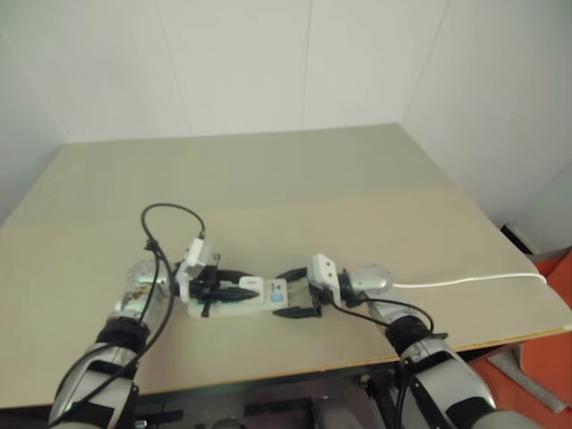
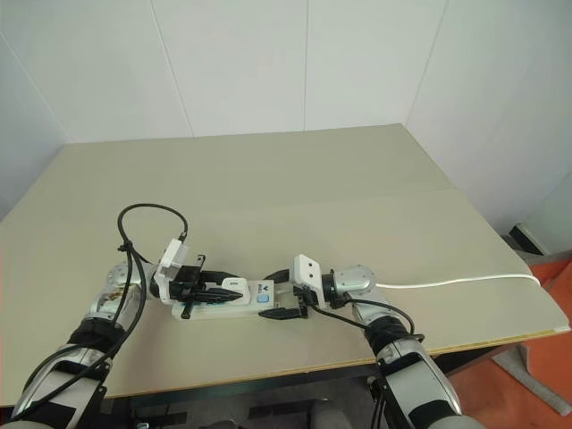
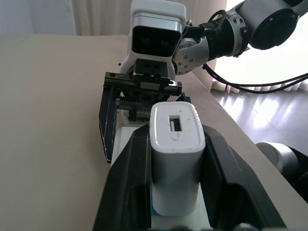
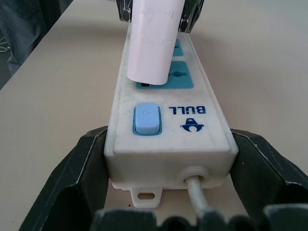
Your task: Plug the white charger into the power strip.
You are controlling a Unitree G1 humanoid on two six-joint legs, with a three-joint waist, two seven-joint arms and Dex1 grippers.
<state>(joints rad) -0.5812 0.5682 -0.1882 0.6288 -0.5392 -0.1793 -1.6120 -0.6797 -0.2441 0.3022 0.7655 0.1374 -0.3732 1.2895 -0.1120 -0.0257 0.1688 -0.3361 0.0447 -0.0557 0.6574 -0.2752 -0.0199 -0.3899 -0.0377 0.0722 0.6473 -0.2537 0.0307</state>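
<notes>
The power strip (image 4: 192,122) lies flat near the table's front edge, its blue switch (image 4: 146,120) at the cord end. My right gripper (image 4: 168,144) is shut on that end, one black finger pressed against each long side. The white charger (image 3: 175,159) is clamped between the fingers of my left gripper (image 3: 175,139), which is shut on it. In the right wrist view the charger (image 4: 151,43) leans over the strip, its lower end resting at the blue socket face closest to the switch. Its prongs are hidden. In the head views the two grippers (image 1: 246,290) (image 1: 299,293) face each other along the strip (image 2: 250,299).
The thin white cord (image 1: 465,281) runs from the strip to the right and off the table's right edge. The tan table (image 1: 295,206) stretches bare behind the strip, and its front edge (image 1: 268,374) is close below the grippers. White walls stand behind.
</notes>
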